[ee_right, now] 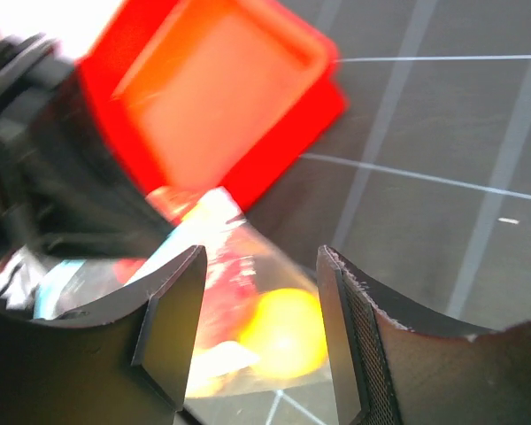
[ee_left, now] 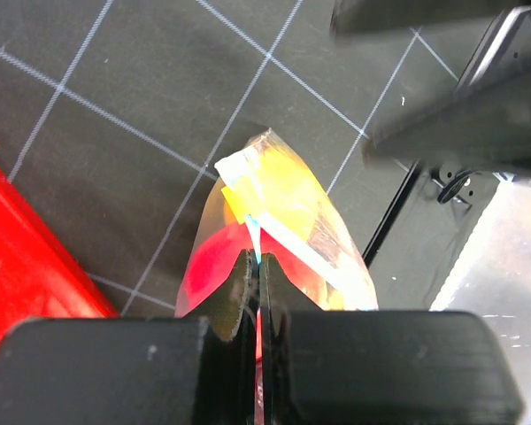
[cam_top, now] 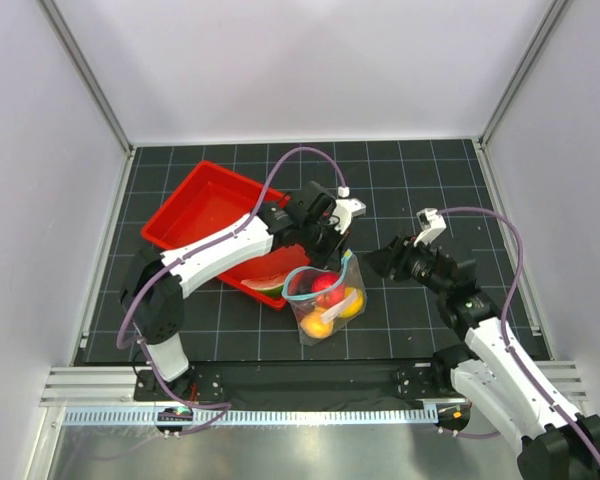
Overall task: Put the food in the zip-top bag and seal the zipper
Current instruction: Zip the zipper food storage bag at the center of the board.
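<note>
I see the black grid mat (cam_top: 430, 180) with the red tray (cam_top: 205, 215) at its left-centre. The zip-top bag (cam_top: 325, 300) stands just beside the tray's near corner, mouth up. My left gripper (ee_left: 255, 266) is clamped tight on its top edge. My right gripper (ee_right: 261, 257) hangs near the bag's right side, jaws apart and holding nothing. Inside the bag are a red apple (cam_top: 323, 284), a yellow lemon (cam_top: 352, 300) and an orange ball (cam_top: 315, 325). The teal zipper (ee_left: 255, 232) runs into the left jaws.
</note>
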Motion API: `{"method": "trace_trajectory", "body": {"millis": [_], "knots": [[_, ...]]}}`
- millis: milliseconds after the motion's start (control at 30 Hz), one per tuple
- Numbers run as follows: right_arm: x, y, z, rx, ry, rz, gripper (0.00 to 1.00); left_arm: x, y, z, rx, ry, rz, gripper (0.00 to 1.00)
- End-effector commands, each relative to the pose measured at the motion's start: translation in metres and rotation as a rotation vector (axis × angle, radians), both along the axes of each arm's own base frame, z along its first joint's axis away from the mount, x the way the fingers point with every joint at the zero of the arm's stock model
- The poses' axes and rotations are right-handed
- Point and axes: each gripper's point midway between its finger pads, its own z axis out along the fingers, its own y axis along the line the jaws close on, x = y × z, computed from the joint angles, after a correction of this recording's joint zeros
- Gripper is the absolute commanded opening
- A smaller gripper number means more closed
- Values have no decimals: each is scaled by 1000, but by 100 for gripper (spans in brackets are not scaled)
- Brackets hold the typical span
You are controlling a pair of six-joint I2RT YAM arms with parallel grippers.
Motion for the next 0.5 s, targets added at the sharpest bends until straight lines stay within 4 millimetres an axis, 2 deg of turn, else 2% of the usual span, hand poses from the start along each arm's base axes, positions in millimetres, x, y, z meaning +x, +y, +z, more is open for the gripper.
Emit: {"method": "trace_trajectory", "body": {"millis": [0,67,133,300,467], "knots": [[-13,25,53,125,-236,174,59,-8,-11,25,-95,-88,-91,0],[-15,24,48,112,-233,183,54,-12,-15,31,-126,-112,-123,0],[-17,26,51,129,-248,190,54,-14,-18,35,-158,-128,-141,0],[-19,26,40,131,-218,193,54,-18,-21,58,-233,-180,-173,0],[-30,32,35,184,-221,235,59,-22,-19,68,-256,-199,-192,0]]}}
